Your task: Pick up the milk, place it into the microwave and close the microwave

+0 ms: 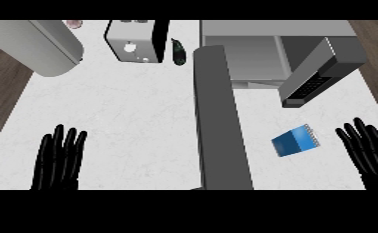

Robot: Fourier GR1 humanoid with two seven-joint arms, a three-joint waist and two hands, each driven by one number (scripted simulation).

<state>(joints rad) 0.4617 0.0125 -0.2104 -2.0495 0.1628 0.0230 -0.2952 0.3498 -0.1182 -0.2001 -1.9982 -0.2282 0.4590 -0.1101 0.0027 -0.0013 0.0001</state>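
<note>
Your right hand (362, 147) is at the near right of the counter (133, 122), its fingers (353, 136) straight and released, holding nothing; your left hand (59, 154) rests at the near left, fingers likewise spread and empty. The milk (296, 140), a blue carton, stands upright just beside your right fingers, toward the centre and a little nearer the microwave (251, 52). Because it stands upright, a grasp from above may only catch an edge, and I judge it could tip or skid away as your fingers close. Beyond the carton is the microwave's control panel, almost directly past the milk from your right fingers; lift straight toward the cavity and your forearm or the carton may clip that panel. The open microwave door, a long grey slab (218, 122), runs down the counter farther toward the centre than the milk, so a sideways nudge could push the carton against it. A white toaster (131, 44) and a dark vegetable (178, 51) stand well apart, beyond your left fingers, out of the way.
</note>
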